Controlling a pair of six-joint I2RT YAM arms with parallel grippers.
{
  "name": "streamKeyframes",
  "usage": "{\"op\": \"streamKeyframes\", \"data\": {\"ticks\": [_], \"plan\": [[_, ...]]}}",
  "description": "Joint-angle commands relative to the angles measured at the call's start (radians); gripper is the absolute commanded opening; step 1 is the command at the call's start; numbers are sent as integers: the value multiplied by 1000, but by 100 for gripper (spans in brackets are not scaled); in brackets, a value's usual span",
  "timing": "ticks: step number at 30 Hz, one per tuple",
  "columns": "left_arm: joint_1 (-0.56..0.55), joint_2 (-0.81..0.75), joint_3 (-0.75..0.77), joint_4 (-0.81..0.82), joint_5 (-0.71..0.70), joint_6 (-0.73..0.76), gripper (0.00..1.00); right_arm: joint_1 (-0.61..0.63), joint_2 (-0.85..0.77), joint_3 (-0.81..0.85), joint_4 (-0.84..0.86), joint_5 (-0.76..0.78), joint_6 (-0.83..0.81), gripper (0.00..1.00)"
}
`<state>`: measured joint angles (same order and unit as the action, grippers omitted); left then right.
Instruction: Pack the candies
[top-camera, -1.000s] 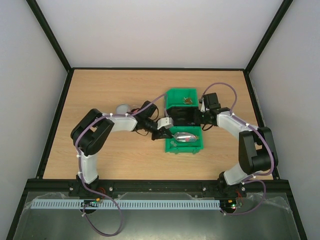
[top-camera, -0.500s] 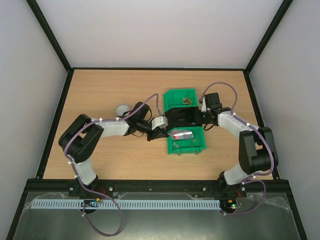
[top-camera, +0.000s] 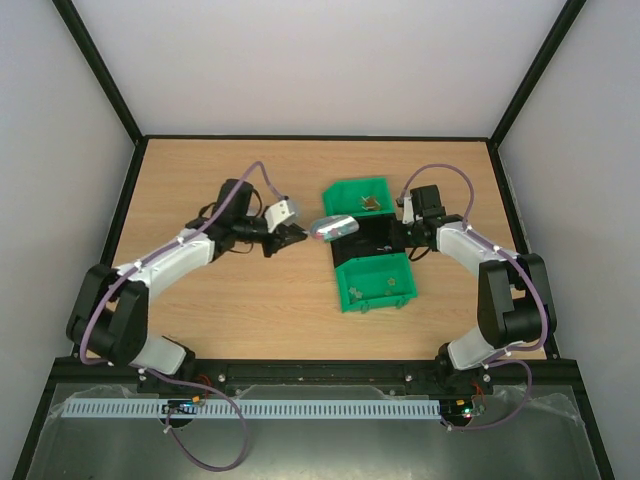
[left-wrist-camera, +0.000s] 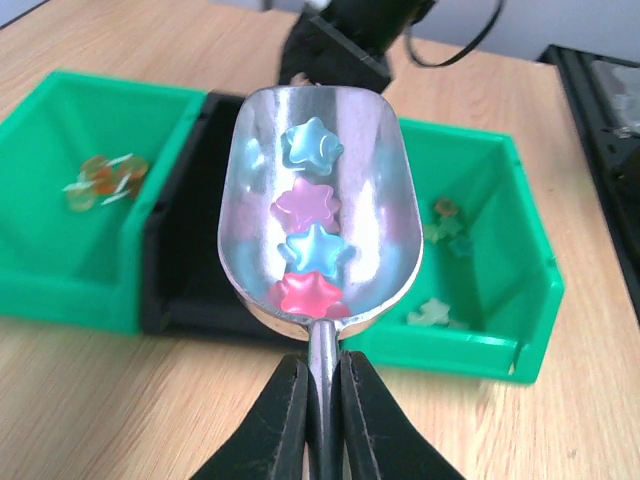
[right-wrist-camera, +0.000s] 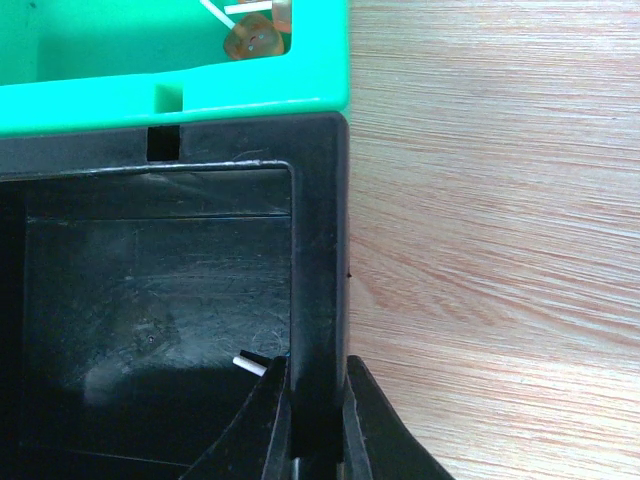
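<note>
The table (top-camera: 250, 310) lies bare all round the left gripper (left-wrist-camera: 322, 368), and its near edge is in plain view between the arm bases. Next, the black bin (right-wrist-camera: 318, 250): a small white stick lies on its floor. The right gripper (right-wrist-camera: 317, 378) is clamped over its side wall, fingers (right-wrist-camera: 250, 430) cropped at the bottom, with open wood on the outer side. Two green bins (left-wrist-camera: 480, 345) flank it, and their walls hide part of the sweets inside. Then the scoop (left-wrist-camera: 372, 225): its handle is pinched tight in the left gripper, bowl straight ahead at the black bin's edge. Four star candies (left-wrist-camera: 310, 205) sit lined up in the bowl.
</note>
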<state>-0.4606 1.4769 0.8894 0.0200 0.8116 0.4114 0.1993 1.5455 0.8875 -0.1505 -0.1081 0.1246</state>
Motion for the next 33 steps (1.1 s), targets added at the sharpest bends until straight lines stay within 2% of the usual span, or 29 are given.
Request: {"op": "streamKeyframes", "data": {"ticks": [1,10,17,24,33], "plan": [[90,-64,62,-226,4,68,2,-3,15,7,10,-33,-86,1],[327,-121,154,-560,-46,222,2,-4,5,9,-18,-31,-168,1],[456,-99,260,-766,-146,343,2,-7,36,35,-49,-46,-190,1],[476,-57,337,-913,-260,453,2,-14,56,60,-77,-96,-244,1],[467,30,416,-1002,-353,479,2,-18,61,74,-93,-113,-289,1]]}}
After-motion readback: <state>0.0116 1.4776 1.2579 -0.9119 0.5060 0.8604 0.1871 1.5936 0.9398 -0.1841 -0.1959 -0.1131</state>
